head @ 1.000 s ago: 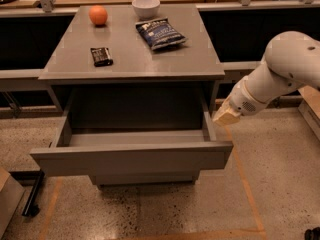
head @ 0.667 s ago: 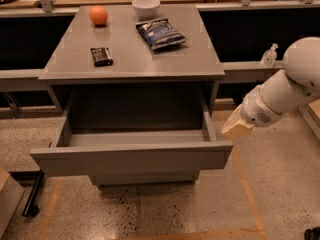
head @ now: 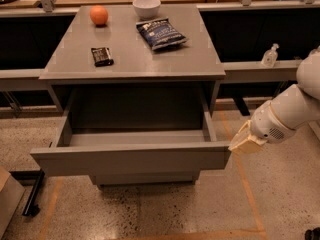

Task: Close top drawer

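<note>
One white arm [head: 290,111] reaches in from the right, elbow high and forearm sloping down to the left. Its tan gripper [head: 243,142] hangs just beside the right end of the top drawer [head: 130,156] front panel; whether it touches cannot be told, but its jaws are shut. A second ago the gripper sat alongside the drawer's right wall; it has since slid outward to the front corner. The drawer has not moved and stands pulled fully out of the grey cabinet [head: 135,64]. On top lie one orange [head: 99,15], one white bowl [head: 146,6], one snack bag [head: 161,33] and one dark bar [head: 102,56]. One clear bottle [head: 270,55] stands on the ledge behind the arm.
</note>
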You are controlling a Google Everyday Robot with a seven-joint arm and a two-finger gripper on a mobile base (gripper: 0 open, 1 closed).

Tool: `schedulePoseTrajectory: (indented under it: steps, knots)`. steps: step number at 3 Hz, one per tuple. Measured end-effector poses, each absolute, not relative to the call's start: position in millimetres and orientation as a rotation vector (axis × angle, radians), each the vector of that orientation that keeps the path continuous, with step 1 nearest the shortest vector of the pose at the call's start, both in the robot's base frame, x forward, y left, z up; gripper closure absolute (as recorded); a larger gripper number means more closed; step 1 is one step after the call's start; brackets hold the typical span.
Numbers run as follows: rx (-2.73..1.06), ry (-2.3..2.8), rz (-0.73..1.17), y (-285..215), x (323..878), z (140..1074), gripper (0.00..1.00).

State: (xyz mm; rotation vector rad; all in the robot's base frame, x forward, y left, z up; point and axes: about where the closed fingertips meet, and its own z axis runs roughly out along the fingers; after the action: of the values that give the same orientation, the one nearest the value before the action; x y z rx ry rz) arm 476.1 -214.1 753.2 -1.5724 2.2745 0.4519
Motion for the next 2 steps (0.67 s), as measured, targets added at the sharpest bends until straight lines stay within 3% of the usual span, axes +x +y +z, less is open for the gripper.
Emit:
schedulePoseTrajectory:
  steps: [2]
  knots:
    - [-1.609, 2.305, 0.51, -206.6, 478.2, 714.0, 1.0]
